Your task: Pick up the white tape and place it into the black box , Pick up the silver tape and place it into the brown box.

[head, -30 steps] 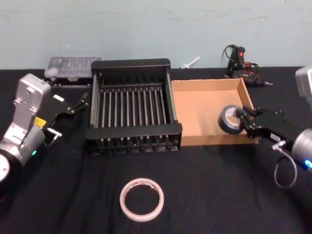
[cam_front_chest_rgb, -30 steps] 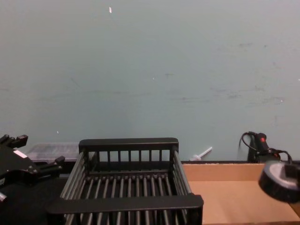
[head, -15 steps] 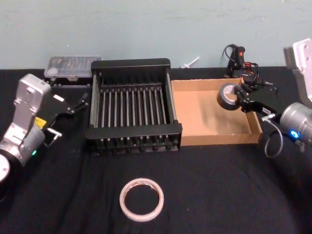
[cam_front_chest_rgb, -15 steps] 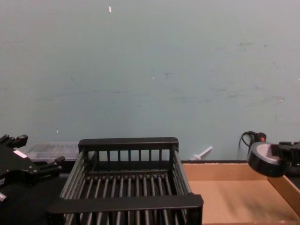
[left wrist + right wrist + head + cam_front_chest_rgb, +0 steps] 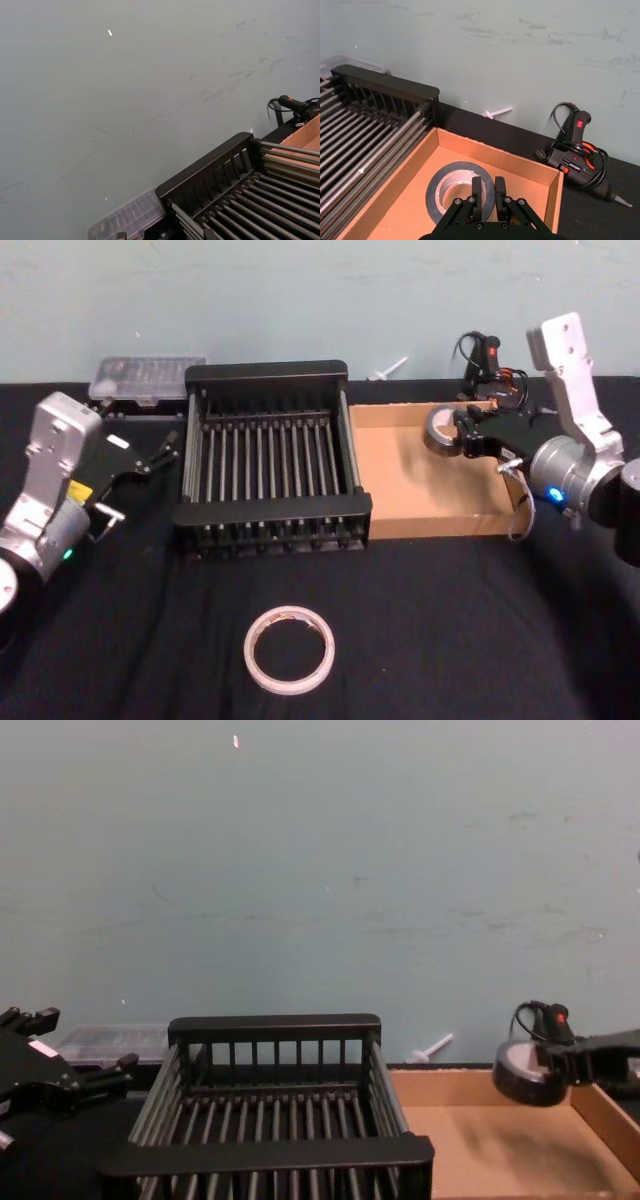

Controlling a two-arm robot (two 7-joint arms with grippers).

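- The left hand sits parked beside the left wall of the black box, exactly where it was a second ago. Its fingers are spread and hold nothing.
- The black box has nothing in it, so the first half of the task is not yet done.
- The white tape lies flat on the desk in front of the black box, well apart from both hands and not shifted over the last second.
- The brown box stands touching the right side of the black box, and its floor is bare.
- The silver tape has travelled: a second ago it hung over the near right part of the brown box, and now it is over the far part, close to the back wall. In the chest view it hangs clear above the cardboard floor.
- The right hand is clamped on the roll's wall, one finger inside the core and one outside.
- My reading is that the carry is about finished; what remains for this roll is to lower it and let go, and then the white tape is still to be fetched.
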